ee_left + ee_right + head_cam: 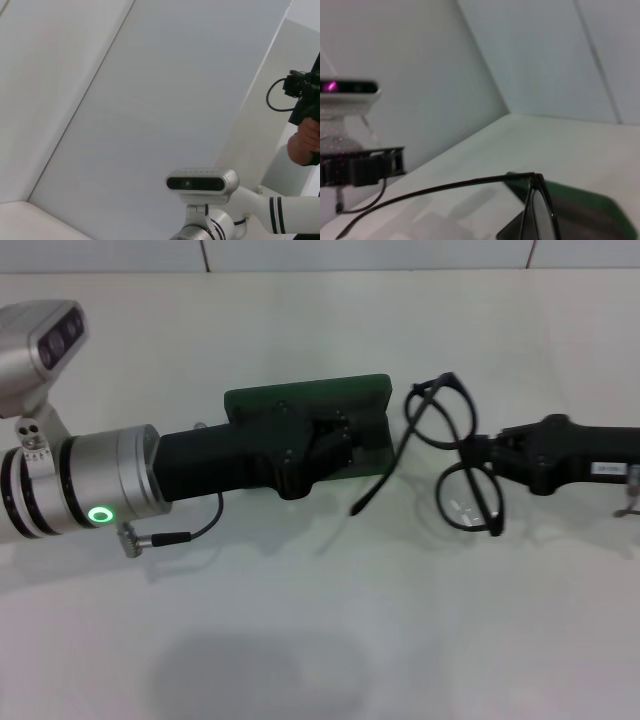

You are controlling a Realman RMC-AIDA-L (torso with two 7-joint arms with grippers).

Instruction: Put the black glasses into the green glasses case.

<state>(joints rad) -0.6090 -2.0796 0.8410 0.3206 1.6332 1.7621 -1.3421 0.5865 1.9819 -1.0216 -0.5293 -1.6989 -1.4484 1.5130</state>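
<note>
The right claw (478,452) comes in from the right side of the bench (400,640) and pinches the black glasses (455,455) at the bridge, holding them with one temple arm open just beside the right end of the green glasses case (300,397). The left claw (335,445) lies over the case, covering much of it; it is pressed together.
</note>
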